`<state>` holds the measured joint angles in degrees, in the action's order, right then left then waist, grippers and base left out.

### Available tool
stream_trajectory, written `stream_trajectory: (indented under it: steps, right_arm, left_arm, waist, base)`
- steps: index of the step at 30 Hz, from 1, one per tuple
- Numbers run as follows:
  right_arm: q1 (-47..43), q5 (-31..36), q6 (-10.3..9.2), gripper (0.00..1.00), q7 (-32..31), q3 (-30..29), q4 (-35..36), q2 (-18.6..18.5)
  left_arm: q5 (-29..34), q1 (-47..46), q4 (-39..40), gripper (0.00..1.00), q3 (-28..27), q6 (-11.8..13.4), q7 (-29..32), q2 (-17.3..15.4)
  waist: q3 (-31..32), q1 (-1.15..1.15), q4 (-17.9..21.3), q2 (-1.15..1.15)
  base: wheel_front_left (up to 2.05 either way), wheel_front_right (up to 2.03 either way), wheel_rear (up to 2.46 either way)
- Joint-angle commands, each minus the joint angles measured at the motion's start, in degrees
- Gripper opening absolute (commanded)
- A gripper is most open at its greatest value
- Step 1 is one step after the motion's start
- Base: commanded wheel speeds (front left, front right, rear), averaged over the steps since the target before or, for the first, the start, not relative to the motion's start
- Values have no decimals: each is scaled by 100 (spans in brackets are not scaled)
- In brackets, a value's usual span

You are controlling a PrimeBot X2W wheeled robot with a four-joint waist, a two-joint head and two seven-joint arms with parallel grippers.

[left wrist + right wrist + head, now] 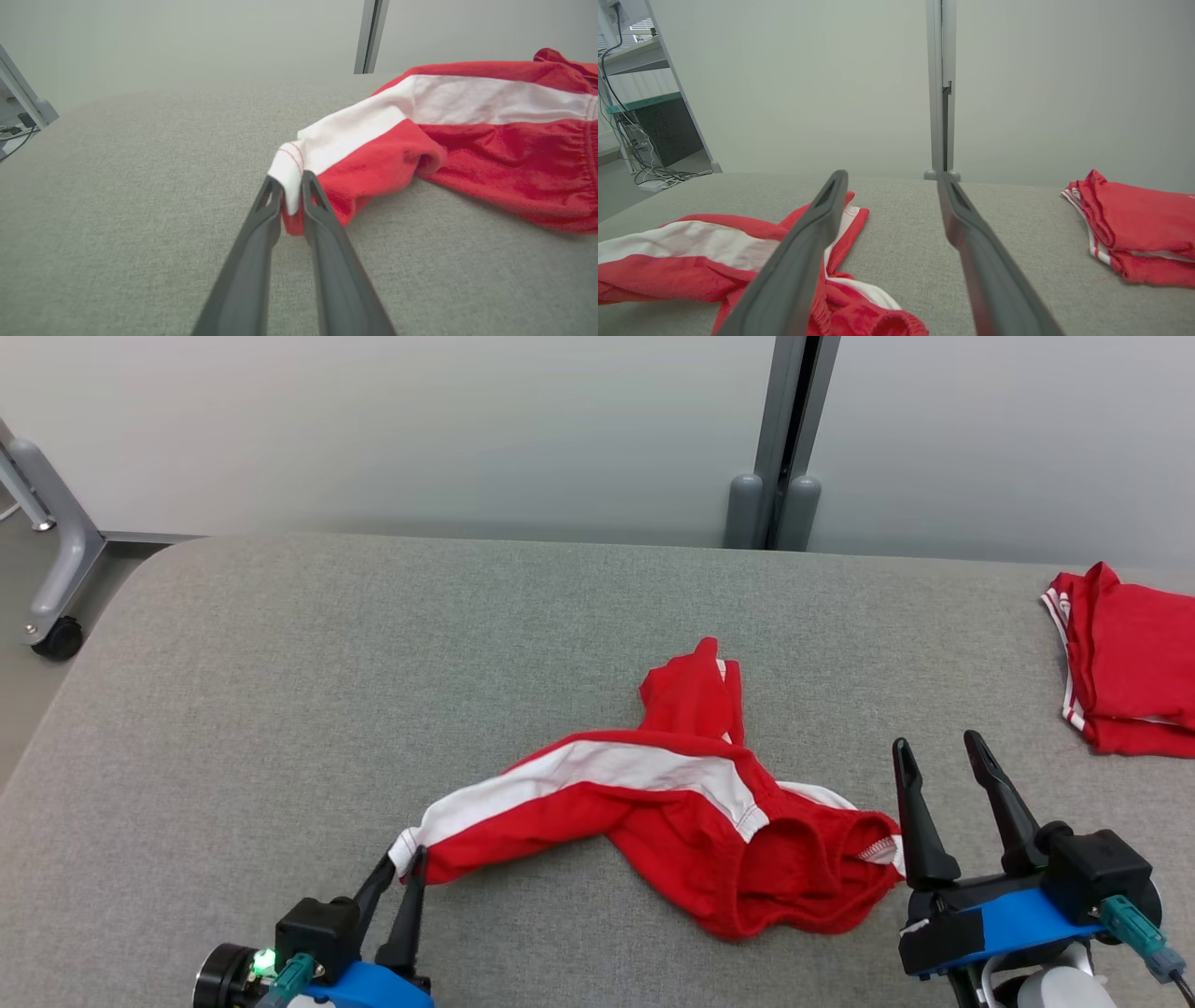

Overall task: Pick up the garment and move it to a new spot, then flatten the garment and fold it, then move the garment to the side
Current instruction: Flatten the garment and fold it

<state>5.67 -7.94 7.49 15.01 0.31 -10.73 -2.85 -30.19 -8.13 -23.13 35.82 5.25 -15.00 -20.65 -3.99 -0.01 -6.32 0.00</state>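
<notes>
Near left on the grey fabric-covered table (280, 709), left gripper (290, 186) is clamped on the garment (672, 812), a bright red soft-fabric piece with a broad white stripe. Fingers are nipped together on the white stitched corner at its left end, with cloth visible between the tips. Corner grip makes sense: it's the outermost point, so a pull to the left should draw the crumpled side out straight for flattening. Fingers come in low, almost along the tabletop, pointing far and slightly right. Garment lies mid-table toward the near edge, bunched up: striped band running left to right, gathered elastic opening sagging at the near right, a red flap sticking out to the far side. Right gripper (936, 742) sits just beside that elastic end at near right, jaws spread wide, nothing in them, fingers pointing far. It looks staged to take the opposite end so both arms can stretch the piece. Far right, well apart, a second red cloth with striped trim (1134, 653) lies folded, likely marking the set-aside spot.
</notes>
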Motion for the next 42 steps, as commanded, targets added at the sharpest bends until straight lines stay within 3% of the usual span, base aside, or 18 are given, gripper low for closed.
stream_trajectory:
  steps: [1,13,18,23,32,42]
  right_arm:
    - [-60,38,1,100,6,2,-19,-8]
    - [-126,26,1,100,4,-74,-68,-8]
    - [-138,20,1,100,4,-172,-134,-9]
    - [-203,56,1,100,-18,-315,-227,-8]
    - [-136,44,1,100,-154,-313,-456,-28]
    - [540,-89,1,100,-655,329,-788,-333]
  left_arm:
    - [68,21,102,100,-84,45,-24,45]
    - [829,257,1229,100,-1475,219,-24,335]
    - [1110,455,1468,100,-2121,182,-24,509]
    - [1357,718,1585,100,-2738,-30,-25,634]
    - [1696,828,1507,100,-3189,-370,-25,890]
    - [1993,698,1454,100,-3451,-628,-24,1149]
  waist:
    - [27,1,4,0]
    - [166,1,197,0]
    - [172,1,296,0]
    - [176,1,366,0]
    - [154,1,351,0]
    - [62,1,270,0]
  base:
    - [0,0,0]
    - [0,0,0]
    - [0,0,0]
    - [0,0,0]
    - [0,0,0]
    - [0,0,0]
